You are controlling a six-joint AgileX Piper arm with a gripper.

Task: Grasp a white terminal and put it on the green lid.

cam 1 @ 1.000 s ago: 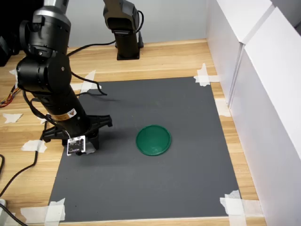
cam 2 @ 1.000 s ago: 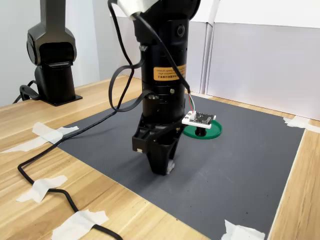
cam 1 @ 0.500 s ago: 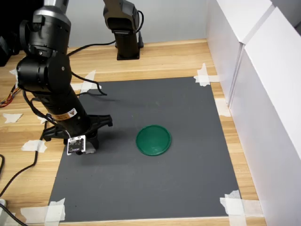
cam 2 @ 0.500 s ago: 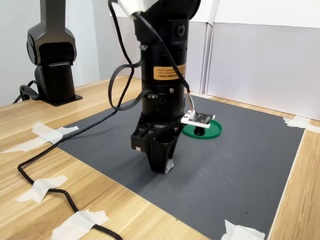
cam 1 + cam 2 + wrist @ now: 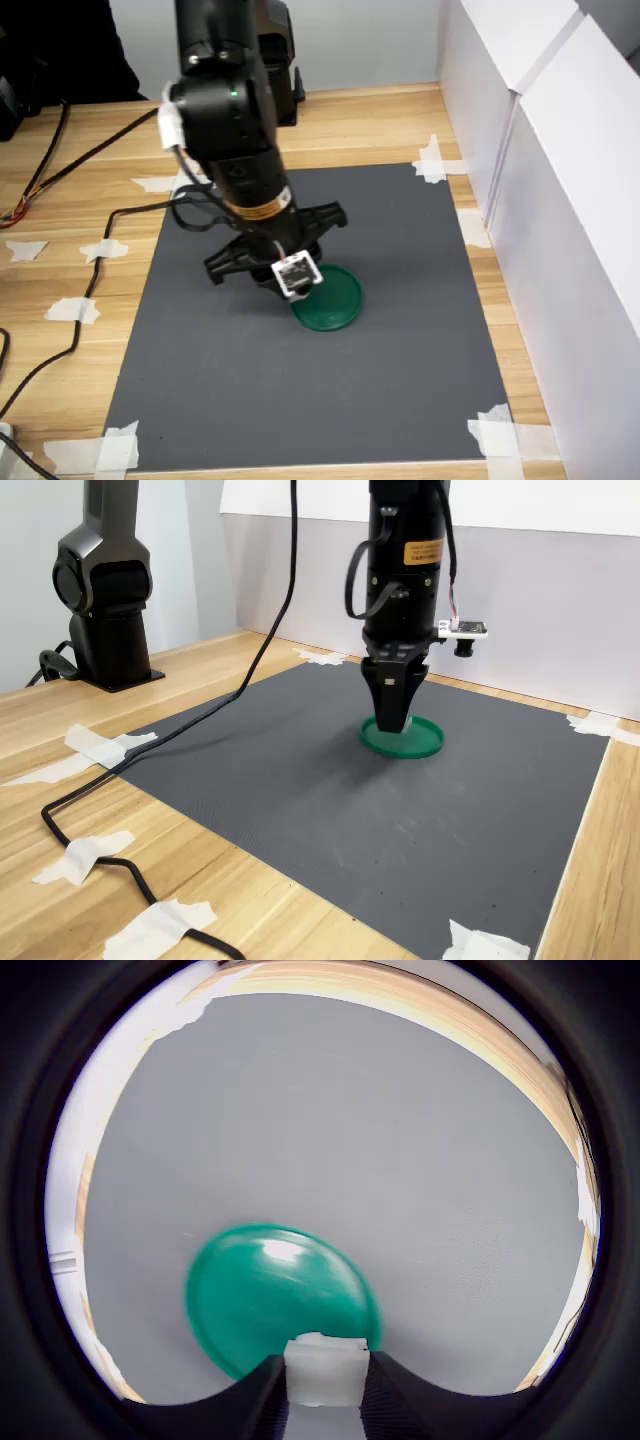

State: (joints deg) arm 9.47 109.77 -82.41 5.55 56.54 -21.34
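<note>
tool point(image 5: 325, 1395) pointing down, clamped on white terminal point(image 5: 326, 1370) between its fingertips, green lid point(image 5: 402, 736) directly below tool tip on grey mat point(image 5: 400, 380), terminal near lid's edge in wrist view, contact with lid unclear

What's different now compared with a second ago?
The arm has swung from the mat's edge at the first exterior view's left across to the green lid. The pincer now hangs over the lid's near rim in the second exterior view, and the wrist view shows the white terminal clamped between its fingers. The lid, the grey mat and the tape pieces have not shifted.
</note>
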